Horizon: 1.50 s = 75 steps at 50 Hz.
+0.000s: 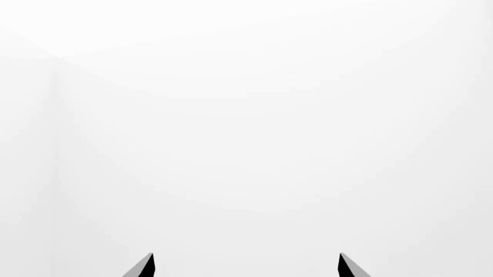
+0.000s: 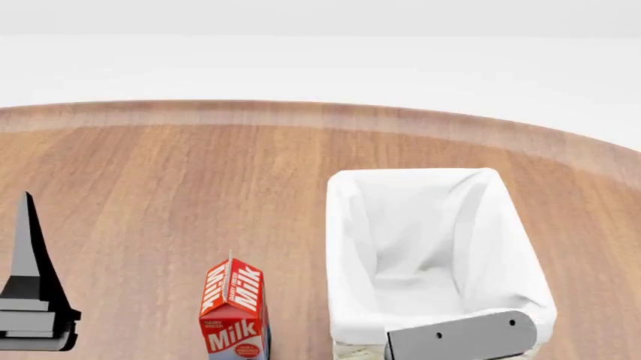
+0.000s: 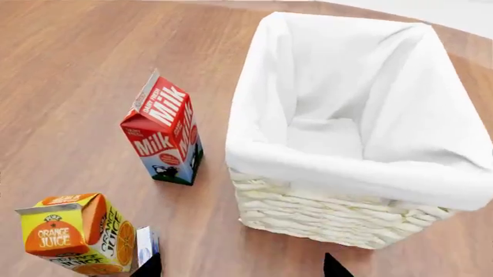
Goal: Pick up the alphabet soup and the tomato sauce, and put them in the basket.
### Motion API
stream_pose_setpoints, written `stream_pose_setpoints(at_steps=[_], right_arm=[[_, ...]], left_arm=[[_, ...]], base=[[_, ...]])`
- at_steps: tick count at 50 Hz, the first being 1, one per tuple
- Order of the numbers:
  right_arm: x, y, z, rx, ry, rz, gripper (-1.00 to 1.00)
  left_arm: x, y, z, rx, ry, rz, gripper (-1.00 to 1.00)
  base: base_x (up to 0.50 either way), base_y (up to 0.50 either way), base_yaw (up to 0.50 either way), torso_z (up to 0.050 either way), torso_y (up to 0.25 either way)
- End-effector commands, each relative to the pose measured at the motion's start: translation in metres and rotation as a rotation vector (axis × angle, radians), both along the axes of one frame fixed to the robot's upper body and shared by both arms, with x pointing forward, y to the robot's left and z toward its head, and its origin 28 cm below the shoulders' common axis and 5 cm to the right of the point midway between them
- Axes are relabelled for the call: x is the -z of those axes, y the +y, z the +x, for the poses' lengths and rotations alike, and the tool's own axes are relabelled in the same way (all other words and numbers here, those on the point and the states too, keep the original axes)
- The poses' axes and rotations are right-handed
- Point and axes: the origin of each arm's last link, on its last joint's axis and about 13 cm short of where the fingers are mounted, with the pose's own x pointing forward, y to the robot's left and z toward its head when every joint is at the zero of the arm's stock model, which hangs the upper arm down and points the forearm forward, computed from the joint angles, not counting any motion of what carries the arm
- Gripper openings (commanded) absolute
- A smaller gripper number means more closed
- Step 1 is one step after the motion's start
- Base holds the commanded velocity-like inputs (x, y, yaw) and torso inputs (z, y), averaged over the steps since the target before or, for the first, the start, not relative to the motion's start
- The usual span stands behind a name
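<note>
The alphabet soup and the tomato sauce are out of view in all three views. The basket [image 2: 343,240], cream wicker with a white cloth liner, stands on the wooden table at the right; its inside shows only cloth. My right gripper [image 3: 242,268] is open, above the table just in front of the basket's wicker wall [image 3: 308,216]. A grey link of the right arm [image 2: 461,336] crosses the basket's near rim. My left gripper [image 1: 246,266] is open and faces only blank white. One of its dark fingers [image 2: 30,247] points up at the far left.
A red milk carton [image 2: 236,311] [image 3: 163,135] stands just left of the basket. An orange juice carton [image 3: 73,234] stands nearer the right gripper, with a blue-and-white thing [image 3: 146,245] half hidden beside it. The table's curved far edge [image 2: 300,112] runs across the back.
</note>
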Motion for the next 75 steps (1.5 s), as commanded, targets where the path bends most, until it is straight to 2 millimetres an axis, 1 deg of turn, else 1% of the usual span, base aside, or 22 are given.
stream_pose_setpoints(at_steps=[1,4,8,22,43,47,55,75], right_arm=[[0.016,-0.001,-0.027,-0.026,0.130,-0.036,1.00],[0.025,-0.001,-0.034,-0.029,0.160,-0.038,1.00],[0.032,-0.001,-0.040,-0.036,0.187,-0.048,1.00],[0.049,0.001,-0.055,-0.068,0.264,-0.060,1.00],[0.069,0.001,-0.067,-0.098,0.364,-0.063,1.00],[0.077,0.001,-0.071,-0.105,0.395,-0.084,1.00],[0.079,0.001,-0.072,-0.118,0.391,-0.096,1.00],[0.089,-0.009,-0.072,-0.058,0.411,-0.092,1.00]], left_arm=[[-0.001,0.000,-0.001,-0.004,0.000,0.002,1.00],[0.000,-0.001,-0.001,-0.002,0.002,0.003,1.00],[0.000,-0.001,-0.001,0.000,0.002,0.005,1.00],[0.001,0.000,-0.002,-0.004,0.002,0.005,1.00],[0.001,0.000,-0.001,-0.005,0.003,0.008,1.00],[0.001,0.000,-0.001,-0.005,0.002,0.009,1.00],[0.002,-0.001,-0.001,-0.005,0.006,0.010,1.00],[0.002,-0.001,-0.001,-0.006,0.007,0.012,1.00]], base=[[0.00,0.00,0.00,0.000,0.000],[0.00,0.00,0.00,0.000,0.000],[0.00,0.00,0.00,0.000,0.000],[0.00,0.00,0.00,0.000,0.000],[0.00,0.00,0.00,0.000,0.000],[0.00,0.00,0.00,0.000,0.000],[0.00,0.00,0.00,0.000,0.000],[0.00,0.00,0.00,0.000,0.000]])
